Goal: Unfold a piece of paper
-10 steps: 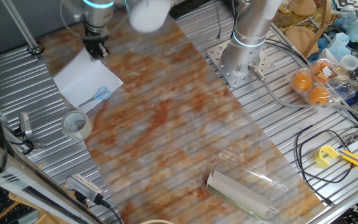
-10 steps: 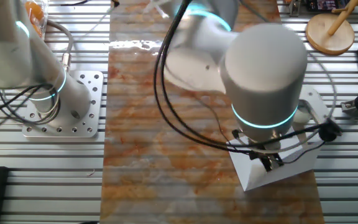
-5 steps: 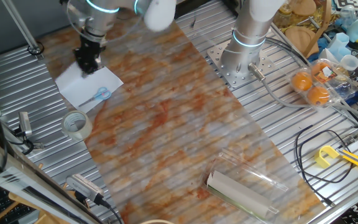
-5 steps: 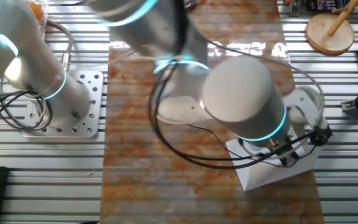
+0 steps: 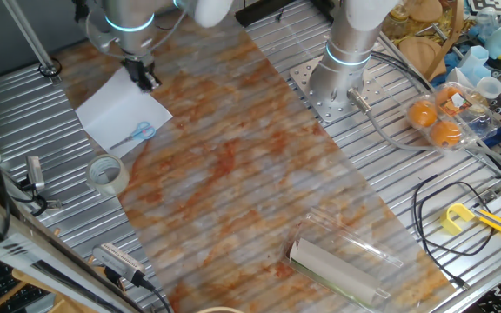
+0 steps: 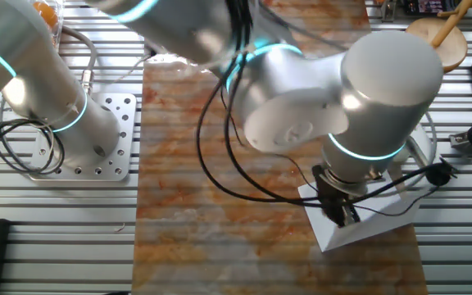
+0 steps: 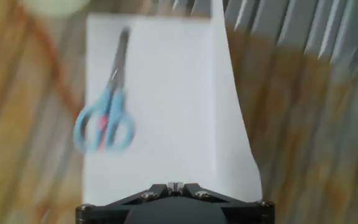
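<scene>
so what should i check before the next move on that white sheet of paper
1. Two-finger gripper at the edge of the thin white sheet of paper: ok.
2. Grip on the sheet: cannot tell. The jaws look shut in the hand view, but no paper shows between them.
3. Sheet free of load: not ok. Scissors with light-blue handles lie on it.
4. Flap to open: ok. One raised flap stands up along a crease beside the gripper.
5. Translucent tape roll off the sheet: ok. It sits beside the near corner, not on the paper.
</scene>
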Controlling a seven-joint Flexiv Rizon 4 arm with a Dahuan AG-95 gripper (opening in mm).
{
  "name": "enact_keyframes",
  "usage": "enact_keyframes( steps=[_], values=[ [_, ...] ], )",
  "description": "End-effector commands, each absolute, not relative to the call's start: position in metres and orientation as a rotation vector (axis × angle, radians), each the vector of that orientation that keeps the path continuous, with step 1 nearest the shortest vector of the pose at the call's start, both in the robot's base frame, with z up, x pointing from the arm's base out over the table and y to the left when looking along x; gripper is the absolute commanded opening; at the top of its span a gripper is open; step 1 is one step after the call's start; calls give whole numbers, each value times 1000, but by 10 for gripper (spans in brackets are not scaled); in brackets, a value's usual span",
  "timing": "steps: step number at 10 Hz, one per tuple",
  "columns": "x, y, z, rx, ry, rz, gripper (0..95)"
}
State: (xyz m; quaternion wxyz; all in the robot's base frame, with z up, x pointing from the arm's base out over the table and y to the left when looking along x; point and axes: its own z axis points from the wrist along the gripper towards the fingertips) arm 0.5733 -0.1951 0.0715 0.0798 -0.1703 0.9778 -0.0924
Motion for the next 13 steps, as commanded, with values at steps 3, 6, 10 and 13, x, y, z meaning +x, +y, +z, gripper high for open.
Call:
enact_keyframes(
  steps=[3, 6, 10, 13],
  values=[
    [596, -210, 79, -514, 2801, -384, 0],
    [595, -211, 78, -525, 2795, -381, 0],
    [595, -211, 78, -529, 2792, -375, 0],
    [595, -210, 78, -535, 2787, -361, 0]
  ],
)
